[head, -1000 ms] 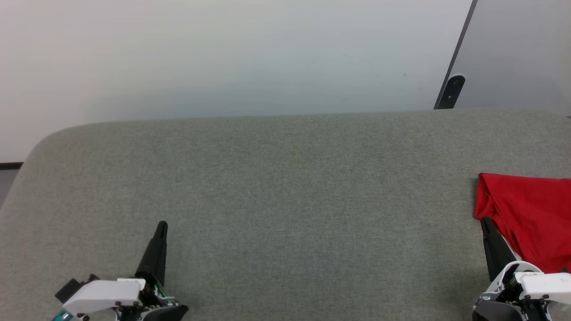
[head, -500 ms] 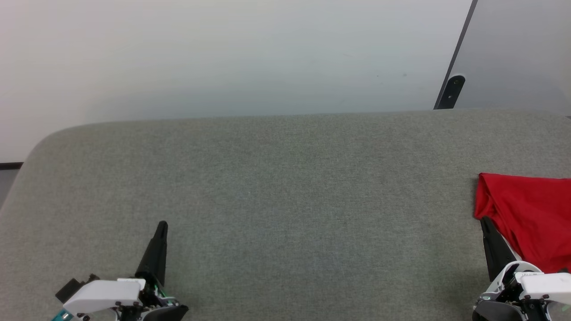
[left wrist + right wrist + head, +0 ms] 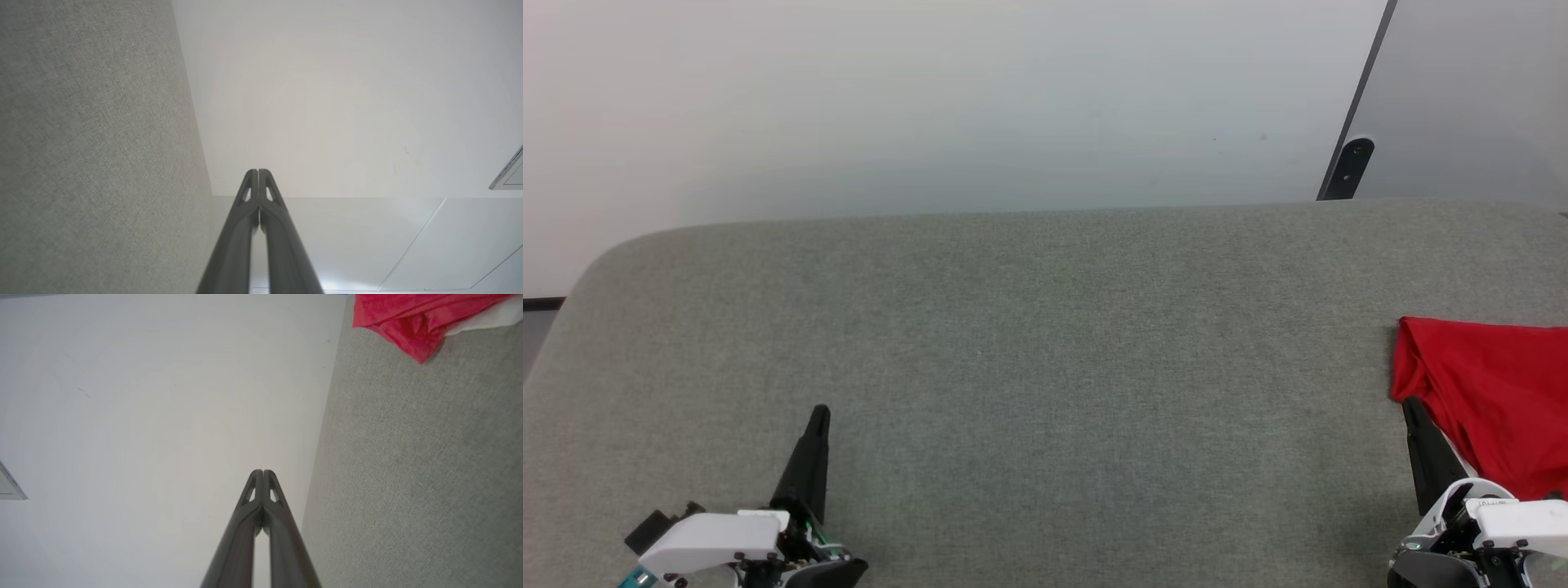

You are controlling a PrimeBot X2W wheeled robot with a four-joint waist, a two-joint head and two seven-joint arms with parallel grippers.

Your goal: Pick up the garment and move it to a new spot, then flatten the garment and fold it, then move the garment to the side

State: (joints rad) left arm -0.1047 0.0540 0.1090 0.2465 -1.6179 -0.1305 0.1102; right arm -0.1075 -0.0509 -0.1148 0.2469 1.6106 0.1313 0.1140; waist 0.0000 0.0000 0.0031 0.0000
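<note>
Left gripper (image 3: pixel 818 413): the two dark fingers (image 3: pixel 245 228) meet at the tips, with nothing between them. It sits well above the grey surface.

Right gripper (image 3: pixel 1409 404): its fingers also meet at the tips and hold nothing. In the wrist view a narrow slit shows lower down between them.

Garment (image 3: pixel 1494 384): a red, rumpled heap lying on the surface ahead of the right gripper's fingertips and to their outer side. In the head view its near edge runs just beside the finger. In the right wrist view it sits apart from the tips, with a white part (image 3: pixel 490 318) showing under the red folds. It is well apart from the left gripper, far off to that gripper's right.

Grey surface (image 3: pixel 1045 327): woven fabric, lying under both grippers, with a rounded corner ahead and to the left of the left gripper.

Wall (image 3: pixel 931 98): pale and plain, beyond the fingertips of both grippers.

Dark bar (image 3: pixel 1347 167): slanted, beyond the garment.
</note>
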